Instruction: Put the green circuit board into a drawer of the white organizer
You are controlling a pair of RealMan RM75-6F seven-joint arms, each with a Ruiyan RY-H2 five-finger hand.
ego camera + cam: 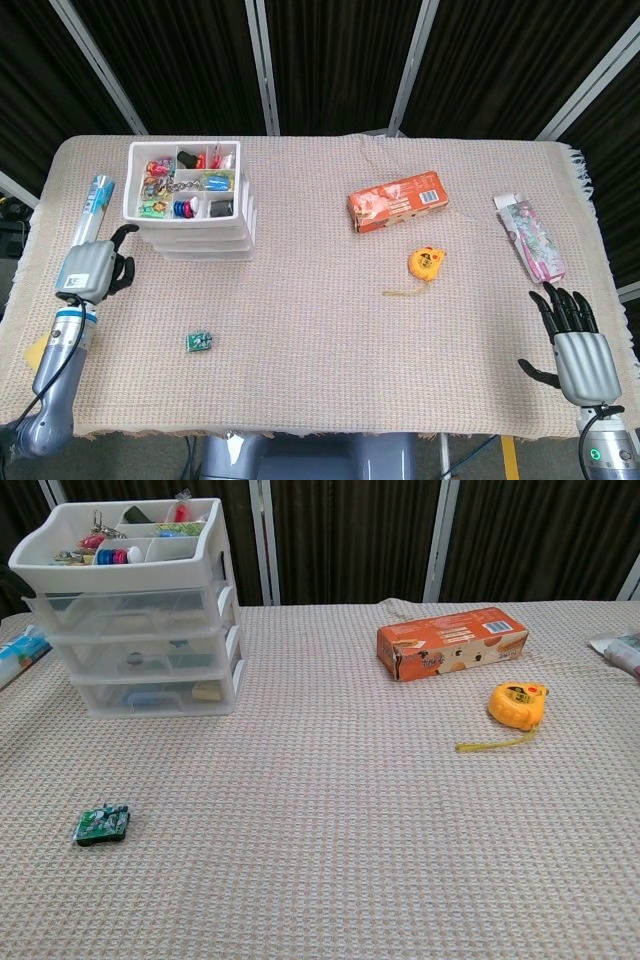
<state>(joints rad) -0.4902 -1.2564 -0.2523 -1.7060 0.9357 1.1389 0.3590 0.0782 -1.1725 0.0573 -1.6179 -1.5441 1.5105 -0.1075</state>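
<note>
The small green circuit board [199,341] lies flat on the cloth-covered desk [330,330], well in front of the white plastic drawer organizer [190,200]. The left hand [90,272] hovers beside the organizer, fingers curled, holding nothing; the right hand [578,350] hovers spread. Best pinch the board's edges from above.

- White plastic drawer organizer [191,205] is the landmark, at the table's far left; small items sit in its top tray.
- Green circuit board [199,341]: well in front of the organizer.
- Orange cardboard box [397,200]: well right of the organizer.
- Yellow tape measure [426,263]: right of the organizer, nearer than the box.
- Left hand [90,270]: just left-front of the organizer.
</note>
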